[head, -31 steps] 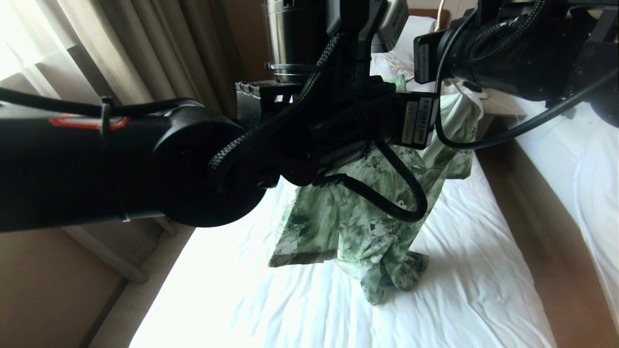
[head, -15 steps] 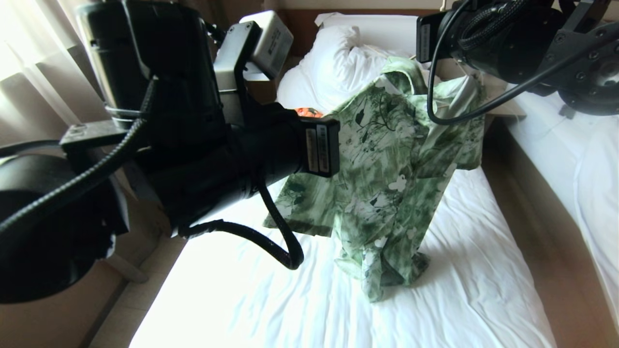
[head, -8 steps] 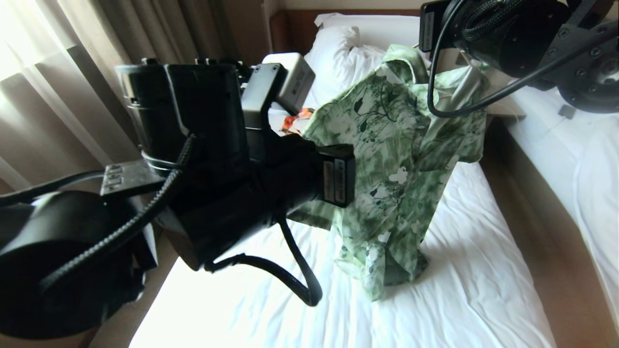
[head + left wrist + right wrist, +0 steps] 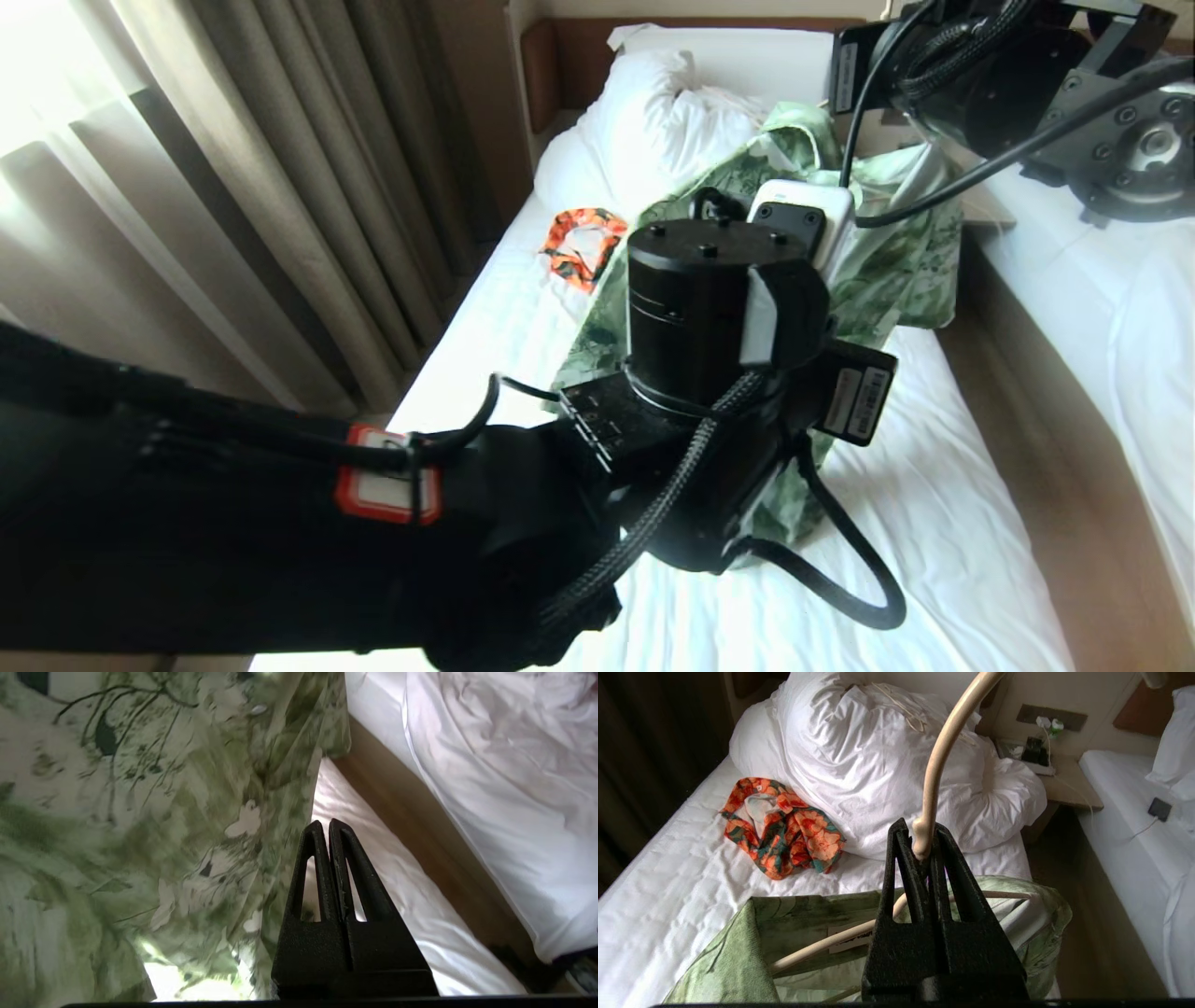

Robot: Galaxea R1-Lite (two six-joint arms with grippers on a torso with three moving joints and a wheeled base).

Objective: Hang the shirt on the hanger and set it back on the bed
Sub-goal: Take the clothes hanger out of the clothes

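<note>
White sheets cover the bed (image 4: 934,523), the largest thing in sight, with a bunched duvet (image 4: 878,765) heaped at its head and a second white bed (image 4: 1120,373) across a narrow aisle. Over the middle of the mattress hangs the shirt (image 4: 887,271), its green flowered cloth draped from above with the lower hem reaching down to the sheet, though the left arm blocks most of it in the head view. Inside the collar runs the hanger (image 4: 931,779); the right wrist view shows its cream bars passing under the neckline and its hook rising clear of the cloth. The right gripper (image 4: 922,847) has its fingers clamped on the base of that hook and carries the whole load above the bed. The left gripper (image 4: 325,828) sits just beside the shirt's front edge with its fingers pressed together on nothing. A small orange patterned garment (image 4: 583,243) lies by the duvet, apart from the work. By the look of it the hanging is largely done; whether both shoulders sit squarely on the bars cannot be told. Laying shirt and hanger down on the sheet remains.
</note>
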